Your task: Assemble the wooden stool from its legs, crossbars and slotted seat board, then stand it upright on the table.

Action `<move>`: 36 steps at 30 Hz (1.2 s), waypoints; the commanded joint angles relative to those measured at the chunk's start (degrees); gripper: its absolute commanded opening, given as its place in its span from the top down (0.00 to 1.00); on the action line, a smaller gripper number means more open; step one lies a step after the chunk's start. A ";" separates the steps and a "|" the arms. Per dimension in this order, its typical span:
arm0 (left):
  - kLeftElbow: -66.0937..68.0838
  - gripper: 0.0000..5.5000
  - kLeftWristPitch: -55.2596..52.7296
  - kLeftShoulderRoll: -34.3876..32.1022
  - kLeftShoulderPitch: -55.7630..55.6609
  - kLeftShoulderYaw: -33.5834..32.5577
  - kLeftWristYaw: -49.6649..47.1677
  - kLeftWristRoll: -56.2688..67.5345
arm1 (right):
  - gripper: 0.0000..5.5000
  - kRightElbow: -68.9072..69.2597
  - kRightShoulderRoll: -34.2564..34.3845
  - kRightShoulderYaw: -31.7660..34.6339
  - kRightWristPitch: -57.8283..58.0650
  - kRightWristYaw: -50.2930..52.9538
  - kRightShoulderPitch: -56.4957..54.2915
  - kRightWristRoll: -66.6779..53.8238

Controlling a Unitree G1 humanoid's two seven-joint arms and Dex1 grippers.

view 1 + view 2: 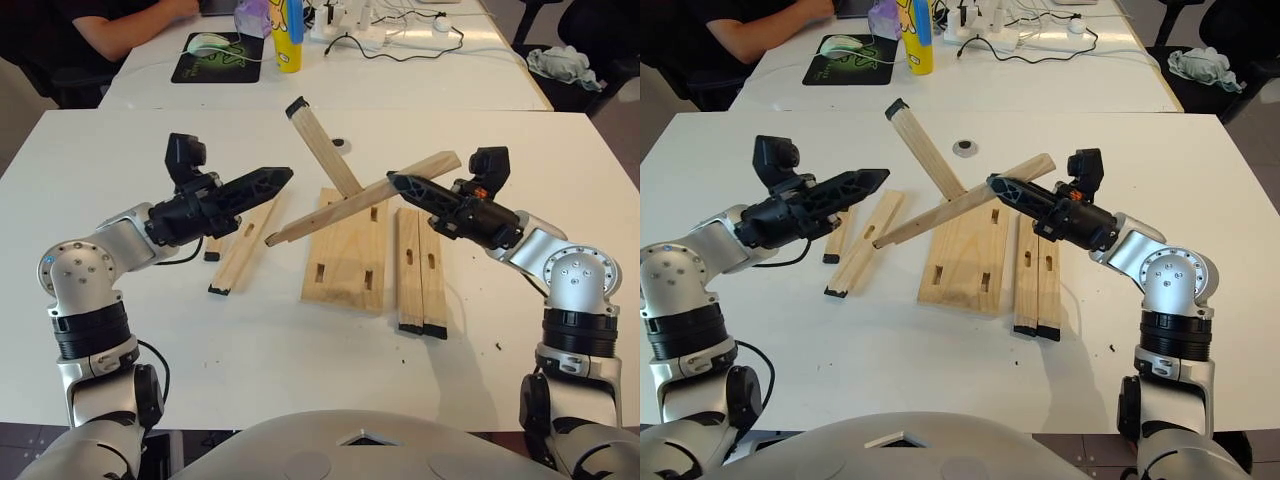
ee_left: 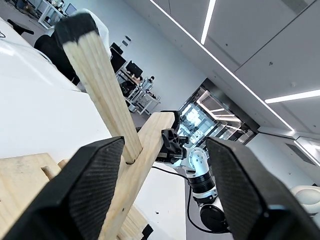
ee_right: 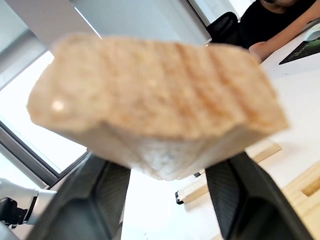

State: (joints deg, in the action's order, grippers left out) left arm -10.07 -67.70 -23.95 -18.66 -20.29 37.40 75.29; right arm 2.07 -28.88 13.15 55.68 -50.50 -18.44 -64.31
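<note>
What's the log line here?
right gripper: shut on wooden bar, raised over seat board | left gripper: open, empty | leg: tilted on bar

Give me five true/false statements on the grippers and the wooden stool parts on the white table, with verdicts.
1. The right gripper is shut on a long pale wooden bar. True.
2. The left gripper clamps a wooden piece. False: its fingers are open and hold nothing.
3. The slotted wooden seat board lies flat on the white table. True.
4. Every leg lies flat on the table. False: one black-capped wooden leg rises tilted from the held bar.
5. On the robot's right of the seat board, two wooden pieces lie side by side. True.
</note>
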 commanded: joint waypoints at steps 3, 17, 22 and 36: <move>-7.00 0.45 2.13 -1.90 7.23 1.55 0.44 -0.89 | 0.62 -0.26 -7.74 2.15 0.65 -6.37 0.79 1.90; -13.39 0.45 13.23 -3.15 18.61 15.82 4.12 -17.61 | 0.62 -4.53 -25.93 -1.02 -3.03 -28.83 -0.87 11.35; -13.68 0.45 15.06 -3.25 19.35 18.00 4.51 -19.27 | 0.62 -2.99 -25.81 -1.35 -5.15 -30.10 0.62 13.25; -12.70 0.45 17.23 -3.51 19.39 21.05 5.79 -22.05 | 0.62 -6.16 -26.23 -4.67 -13.46 -33.16 -2.15 21.46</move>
State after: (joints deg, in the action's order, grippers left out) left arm -22.93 -50.93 -27.30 0.40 0.16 43.09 54.07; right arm -3.06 -54.26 9.74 44.27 -82.33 -17.91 -44.79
